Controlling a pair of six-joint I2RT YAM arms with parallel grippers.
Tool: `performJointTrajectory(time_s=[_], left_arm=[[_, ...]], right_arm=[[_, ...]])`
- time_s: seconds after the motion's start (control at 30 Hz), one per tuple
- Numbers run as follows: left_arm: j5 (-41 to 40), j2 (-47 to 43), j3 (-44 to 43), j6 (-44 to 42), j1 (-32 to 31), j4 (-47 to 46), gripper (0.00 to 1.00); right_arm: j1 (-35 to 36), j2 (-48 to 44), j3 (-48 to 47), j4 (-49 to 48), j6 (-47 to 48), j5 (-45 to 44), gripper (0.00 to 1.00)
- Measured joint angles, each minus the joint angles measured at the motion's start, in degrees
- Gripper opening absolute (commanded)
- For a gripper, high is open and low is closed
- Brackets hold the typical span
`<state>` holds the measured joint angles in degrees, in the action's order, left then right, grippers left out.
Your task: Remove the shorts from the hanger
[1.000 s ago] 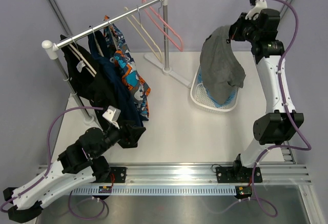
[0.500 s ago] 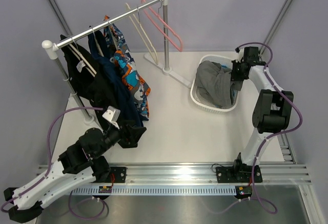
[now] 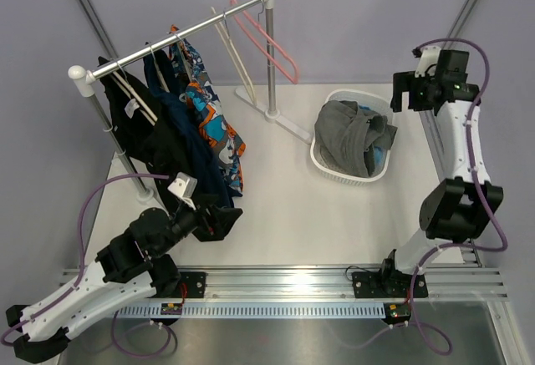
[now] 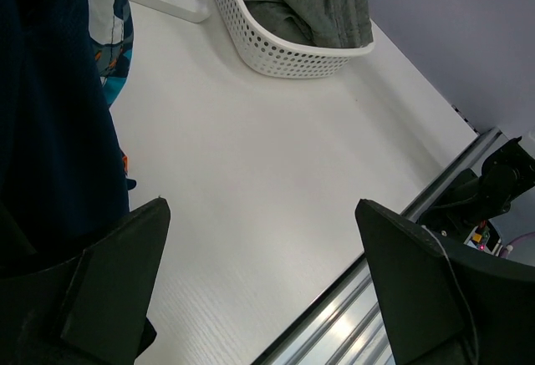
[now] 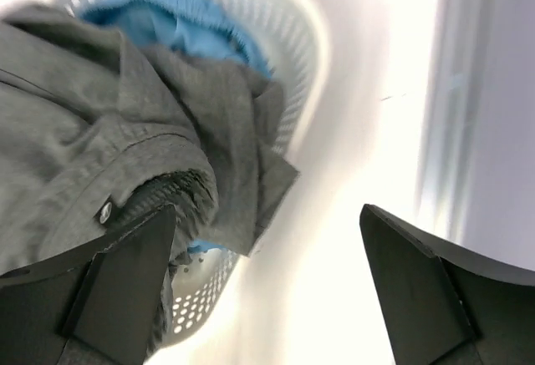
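The rack is the biggest worry. The left tool sits with its jaws wide and holding nothing, just beside the dark clothes hanging at the rack's near end. If that arm swings carelessly, a finger could catch that cloth, drag a garment off that is no part of the job, or rock the rack on its foot.

The basket comes next. The grey shorts lie heaped in it and bulge over the rim on the rack side, on top of the blue shorts, of which only a patch shows. The right tool hangs above and to the right of the basket, jaws spread wide and empty. If it dips low again, it could hook the loose grey cloth and tip it out onto the desk, or shove the light basket along.

Both shorts are off their hangers and in the basket, so I judge the job as good as done.

Count:
- 1 desk
- 1 rack
- 2 arms, each with 1 tool
- at least 3 garments hanging: black, navy and patterned; folds hide any more
- 1 basket
- 2 shorts
- 2 bare hangers as far as I can tell: 1 cream and 1 pink
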<state>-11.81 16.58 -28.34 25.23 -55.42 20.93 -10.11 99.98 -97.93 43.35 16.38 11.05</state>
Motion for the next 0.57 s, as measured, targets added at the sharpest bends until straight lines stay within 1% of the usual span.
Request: performJointTrajectory(time_s=[0.17,0.3,0.4,0.57], left_arm=[[0.04,0.24,-0.07,-0.55,0.0,0.13,0.99],[0.13,1.88,-0.98,-1.25,0.0,0.42,0.99],[0.17,3.15,-2.01,-1.51,0.0,0.55,0.99],[0.17,4.02,-3.37,-2.38,0.0,1.09,0.99]], right_arm=[[-0.96,-12.63,-0.61,0.5,0.59,0.74,0.99],[-0.76,-21.59,3.13,-0.68,-0.44,2.14,1.0],[-0.76,-26.08,7.82,-2.25,-1.95,1.75,0.99],[-0.76,-29.79,14.86,-4.94,-3.1,0.39,0.99]])
